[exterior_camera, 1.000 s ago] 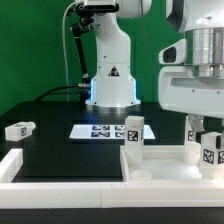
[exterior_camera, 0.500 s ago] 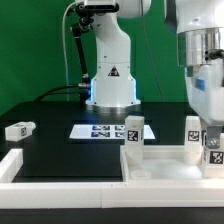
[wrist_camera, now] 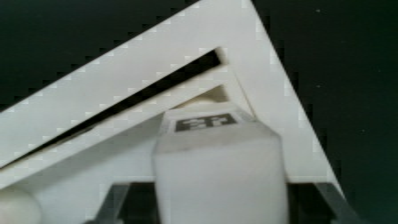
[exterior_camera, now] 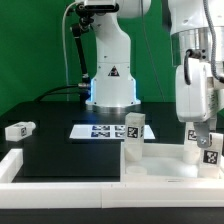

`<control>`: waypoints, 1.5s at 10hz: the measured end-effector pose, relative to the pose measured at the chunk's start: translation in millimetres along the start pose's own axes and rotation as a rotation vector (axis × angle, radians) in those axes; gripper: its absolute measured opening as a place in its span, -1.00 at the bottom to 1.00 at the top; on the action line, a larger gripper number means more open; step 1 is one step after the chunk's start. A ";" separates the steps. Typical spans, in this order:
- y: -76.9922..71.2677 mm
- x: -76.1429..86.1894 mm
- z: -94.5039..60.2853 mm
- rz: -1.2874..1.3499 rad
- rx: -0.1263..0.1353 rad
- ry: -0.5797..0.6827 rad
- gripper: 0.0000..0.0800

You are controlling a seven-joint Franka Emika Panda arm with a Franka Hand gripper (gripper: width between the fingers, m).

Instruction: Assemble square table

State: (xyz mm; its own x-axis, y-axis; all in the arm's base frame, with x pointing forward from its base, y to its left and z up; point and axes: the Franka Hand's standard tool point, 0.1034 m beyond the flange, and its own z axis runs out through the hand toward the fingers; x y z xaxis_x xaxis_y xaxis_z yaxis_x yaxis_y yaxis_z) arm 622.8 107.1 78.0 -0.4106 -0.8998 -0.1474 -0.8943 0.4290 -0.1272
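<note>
Four white legs show in the exterior view: one lying on its side on the black bench (exterior_camera: 60, 150) at about nine o'clock, the lying leg (exterior_camera: 19, 129); one standing leg (exterior_camera: 133, 134) upright at the square top's far near-centre corner; a third, the far-right leg (exterior_camera: 193, 139), upright at about three o'clock; and a fourth, the tagged leg (exterior_camera: 209, 151), just beside it under the arm; one square top (exterior_camera: 160, 165), white with a raised rim, sits at about five o'clock inside the white L-shaped wall (exterior_camera: 40, 172) along the front edge; the marker board (exterior_camera: 100, 130) lies flat behind it, before the robot base (exterior_camera: 110, 75); the gripper (exterior_camera: 203, 128) hangs over the right-hand legs, and whether its fingers clamp one cannot be told there; in the wrist view the held leg (wrist_camera: 221, 160) fills the space between dark fingers (wrist_camera: 116, 200), over a corner of the top.
</note>
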 end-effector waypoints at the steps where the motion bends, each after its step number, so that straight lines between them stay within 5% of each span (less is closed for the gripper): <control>1: 1.9 -1.0 1.4 -0.025 -0.002 0.003 -0.25; 3: 7.4 -6.9 3.1 -0.201 -0.004 0.012 0.48; 7: 4.5 -3.6 0.1 -0.246 0.000 0.006 0.62; 9: -21.4 27.5 -35.9 -0.358 0.034 -0.016 0.62; 10: -45.4 42.8 -61.1 -0.378 0.075 -0.026 0.62; 15: -46.6 44.7 -62.2 -0.376 0.077 -0.026 0.62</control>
State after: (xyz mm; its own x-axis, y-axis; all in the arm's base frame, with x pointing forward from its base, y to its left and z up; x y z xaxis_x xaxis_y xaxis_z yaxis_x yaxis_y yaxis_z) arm 635.1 41.9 138.4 -0.0512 -0.9936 -0.1009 -0.9652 0.0752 -0.2504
